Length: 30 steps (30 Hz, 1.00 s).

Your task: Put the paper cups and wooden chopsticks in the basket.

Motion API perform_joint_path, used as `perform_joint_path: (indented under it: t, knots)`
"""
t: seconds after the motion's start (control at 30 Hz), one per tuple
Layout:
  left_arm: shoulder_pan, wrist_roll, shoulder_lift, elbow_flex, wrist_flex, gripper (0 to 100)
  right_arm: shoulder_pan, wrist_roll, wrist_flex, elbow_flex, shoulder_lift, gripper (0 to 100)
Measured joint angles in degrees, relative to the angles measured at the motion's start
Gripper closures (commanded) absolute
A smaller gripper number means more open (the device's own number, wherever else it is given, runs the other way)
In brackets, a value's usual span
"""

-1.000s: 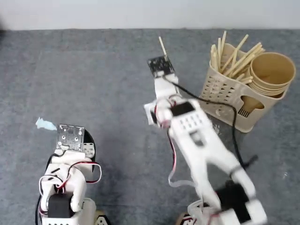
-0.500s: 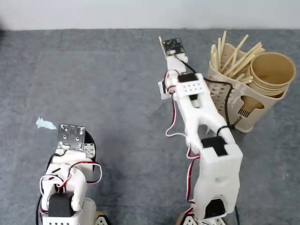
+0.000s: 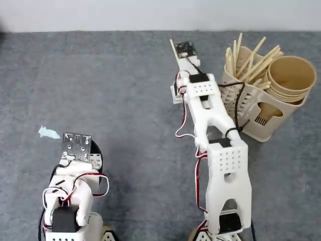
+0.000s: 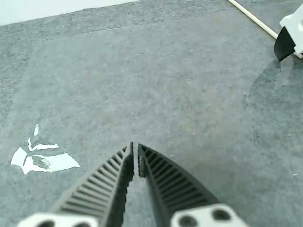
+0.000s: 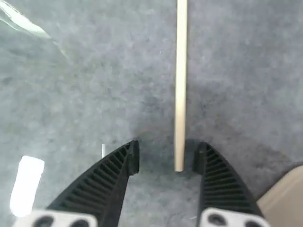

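Wooden and pale, a single chopstick (image 5: 180,71) lies flat on the grey mat (image 3: 115,80) at the far side of the table, well apart from the rest of its set. In the high view the chopstick (image 3: 173,49) has its long axis running mostly away from the arms, with the far end leaning a little toward the left arm's side. The right arm is stretched out over it. The right gripper (image 5: 168,152) has its fingers spread wide, one on either side of the stick's near end. That end sits between the fingertips, closer to one finger than the other, and no contact with either can be seen. The stick runs straight on from the gripper across the mat. Just beside the right arm stands the beige slotted basket (image 3: 235,103). One compartment holds a bundle of chopsticks (image 3: 249,59) standing on end and fanning outward. Next to it sits a nested stack of paper cups (image 3: 292,75), mouths upward and tipped slightly. The left arm is folded back near its base at the near edge of the table. The left gripper (image 4: 135,152) hangs above bare mat with its ribbed fingers pressed together and nothing between them. A small torn pale scrap (image 4: 43,162) lies on the mat near it.
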Motion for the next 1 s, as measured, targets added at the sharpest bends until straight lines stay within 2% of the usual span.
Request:
perform_joint_path:
  t: [0.07, 0.33, 0.7, 1.0]
  knots:
    - [0.0, 0.0, 0.0, 0.0, 0.0, 99, 0.4, 0.0, 0.0, -1.3, 1.1, 99.0]
    - [0.0, 0.0, 0.0, 0.0, 0.0, 99, 0.3, 0.0, 2.5, -3.0, 2.5, 99.1]
    - [0.0, 0.0, 0.0, 0.0, 0.0, 99, -1.2, -0.1, 19.8, -4.3, -0.3, 99.1]
    - [0.0, 0.0, 0.0, 0.0, 0.0, 99, -3.6, 4.0, 35.7, -4.3, -2.7, 99.1]
